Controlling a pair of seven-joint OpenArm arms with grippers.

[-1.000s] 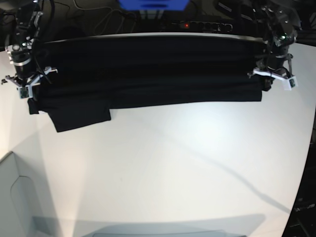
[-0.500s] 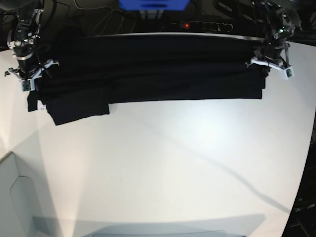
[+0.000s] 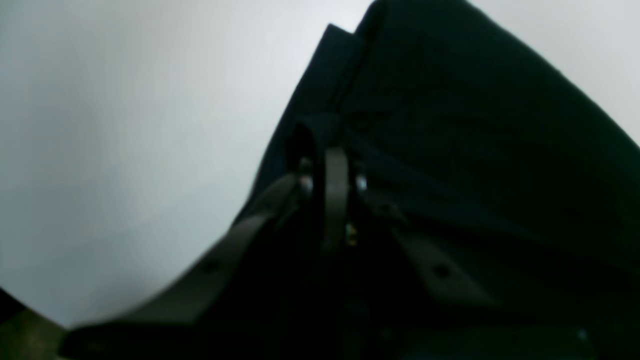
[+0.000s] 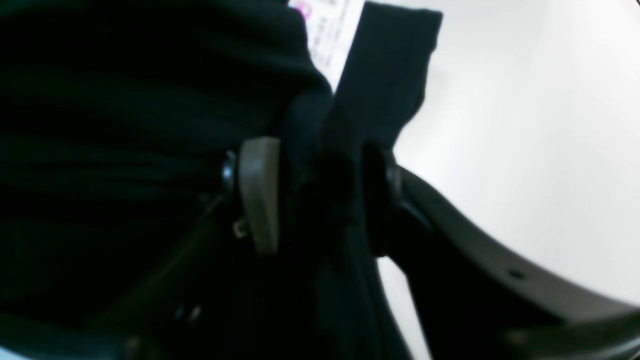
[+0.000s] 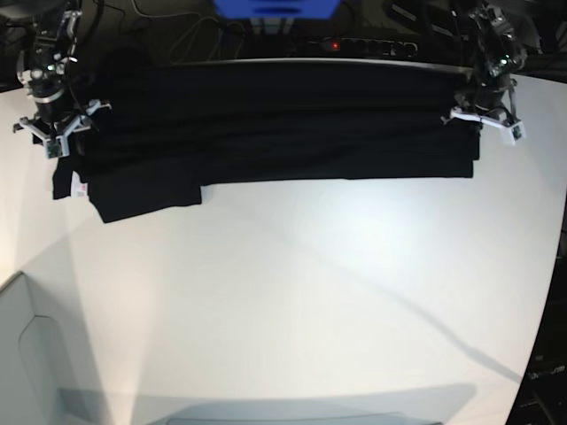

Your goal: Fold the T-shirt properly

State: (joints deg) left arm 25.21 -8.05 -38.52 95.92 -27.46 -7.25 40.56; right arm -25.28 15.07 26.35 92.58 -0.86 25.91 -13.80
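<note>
The black T-shirt (image 5: pixel 283 124) lies as a long folded band across the far side of the white table, one sleeve (image 5: pixel 146 199) sticking out toward me at the left. My left gripper (image 5: pixel 479 124) is at the band's right end. In the left wrist view this gripper (image 3: pixel 332 165) is shut on a fold of the T-shirt (image 3: pixel 475 125). My right gripper (image 5: pixel 53 142) is at the band's left end. Its fingers (image 4: pixel 257 192) stand apart in the right wrist view, with a loose fold of black cloth (image 4: pixel 325 165) between them. A white tag (image 4: pixel 327 30) shows beyond.
The table's far edge (image 5: pixel 292 60) runs just behind the shirt. Behind it are a blue object (image 5: pixel 275 7) and a power strip with a red light (image 5: pixel 354 44). A pale panel (image 5: pixel 27 354) stands at the near left corner.
Both grippers have moved toward the table's far edge with the shirt's ends, and the folded band has shifted back with them.
</note>
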